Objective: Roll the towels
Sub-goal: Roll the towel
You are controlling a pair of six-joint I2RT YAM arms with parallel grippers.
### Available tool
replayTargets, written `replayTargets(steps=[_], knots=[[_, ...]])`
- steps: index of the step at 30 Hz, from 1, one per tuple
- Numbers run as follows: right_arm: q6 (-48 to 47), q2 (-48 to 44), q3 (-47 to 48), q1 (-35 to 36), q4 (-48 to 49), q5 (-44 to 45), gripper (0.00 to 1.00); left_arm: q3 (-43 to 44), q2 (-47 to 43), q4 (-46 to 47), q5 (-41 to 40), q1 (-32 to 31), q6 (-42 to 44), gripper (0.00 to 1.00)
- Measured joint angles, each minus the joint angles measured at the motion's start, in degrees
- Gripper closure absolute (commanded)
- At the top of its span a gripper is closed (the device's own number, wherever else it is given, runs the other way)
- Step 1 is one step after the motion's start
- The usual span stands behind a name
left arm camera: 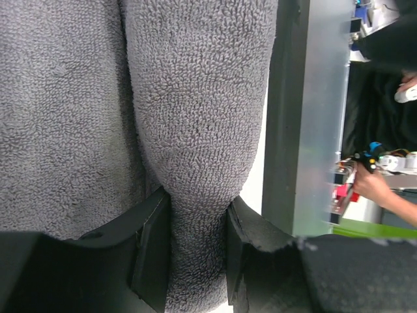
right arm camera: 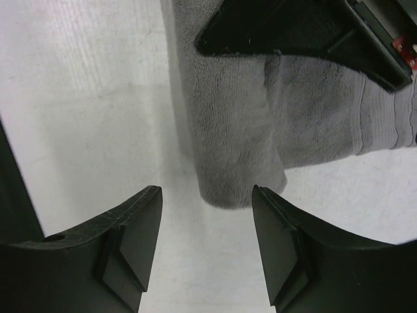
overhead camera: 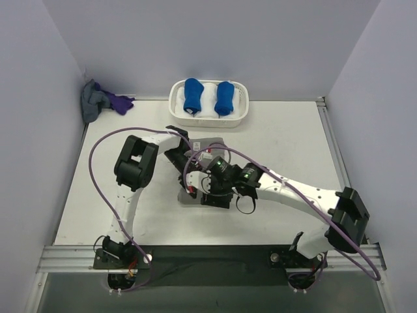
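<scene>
Grey towel point(left arm camera: 195, 117) lies mid-table point(right arm camera: 78, 117), one fold bunched into a roll. Left gripper point(left arm camera: 199, 241) pinches that roll between its pads. Right gripper point(right arm camera: 205, 195) is spread and empty, just short of the roll's end. Recommendation: the right gripper grips that end, then both turn together for an even, tight roll.

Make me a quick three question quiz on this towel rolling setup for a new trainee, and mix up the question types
1. True or false: the left tool is clamped on a fold of the grey towel.
2. The right tool is: A open, B shut on the towel, C out of view.
3. How many blue rolls lie in the white basket?

Key: 1 true; 2 A; 3 two.
</scene>
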Motion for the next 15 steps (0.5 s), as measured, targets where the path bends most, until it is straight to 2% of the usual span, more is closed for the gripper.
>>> replayTargets(steps=[6, 10, 13, 14, 15], knots=[[-1.84, 8.57, 1.42, 0.74, 5.09, 1.99, 0.41, 0.42, 0.98, -1.84, -0.11, 0.02, -0.76, 0.80], [-3.02, 11.58, 1.09, 0.22, 8.24, 1.70, 0.47, 0.94, 1.53, -2.49, -0.15, 0.39, -1.60, 0.77], [-3.58, 12.46, -0.85, -0.74, 10.84, 0.55, 0.70, 1.27, 1.99, -2.73, 0.04, 0.87, -2.67, 0.71], [-3.76, 12.63, -1.42, -1.05, 11.72, -0.09, 0.82, 1.31, 2.14, -2.78, 0.24, 1.07, -3.13, 0.70], [-4.07, 12.76, -1.90, -1.22, 12.63, -0.79, 0.86, 1.31, 2.27, -2.78, 0.39, 1.36, -3.72, 0.69]])
